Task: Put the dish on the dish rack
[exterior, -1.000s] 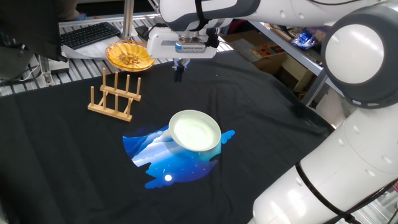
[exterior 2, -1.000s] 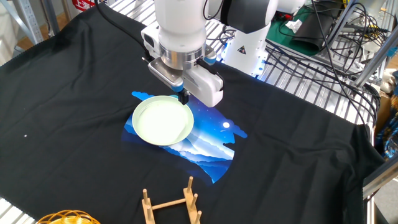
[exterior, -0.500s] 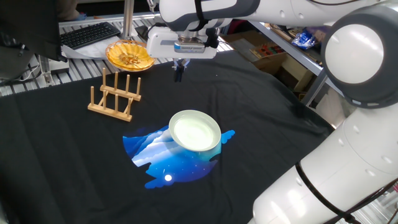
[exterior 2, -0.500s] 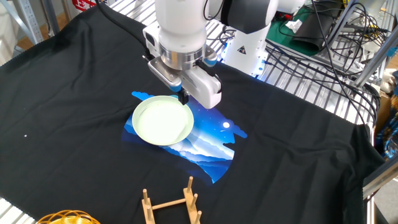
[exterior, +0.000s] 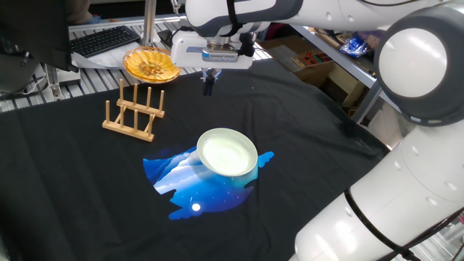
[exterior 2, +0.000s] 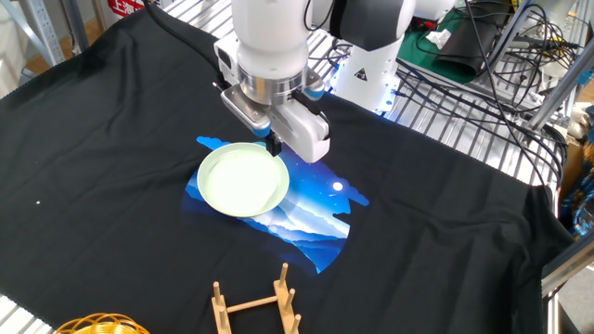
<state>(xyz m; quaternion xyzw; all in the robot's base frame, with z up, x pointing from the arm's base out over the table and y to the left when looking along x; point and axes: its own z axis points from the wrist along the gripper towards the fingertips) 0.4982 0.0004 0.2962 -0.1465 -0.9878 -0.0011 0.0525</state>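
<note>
The pale mint-green dish [exterior: 228, 152] lies flat on a blue printed patch of the black cloth; it also shows in the other fixed view [exterior 2: 243, 179]. The light-wood dish rack [exterior: 135, 111] stands upright to the left of it, with its peg tops at the bottom edge of the other fixed view [exterior 2: 257, 303]. My gripper [exterior: 209, 82] hangs in the air above the cloth, beyond the dish, fingers pointing down and close together, holding nothing. In the other fixed view the gripper [exterior 2: 274, 146] is just above the dish's far rim.
An orange-yellow fluted dish [exterior: 150, 64] sits behind the rack, and its edge shows in the other fixed view [exterior 2: 97, 326]. A keyboard [exterior: 105, 40] lies on the metal shelf at the back. Wire shelving and cables [exterior 2: 483, 56] border the cloth.
The gripper has not moved. The dish and the rack have not moved.
</note>
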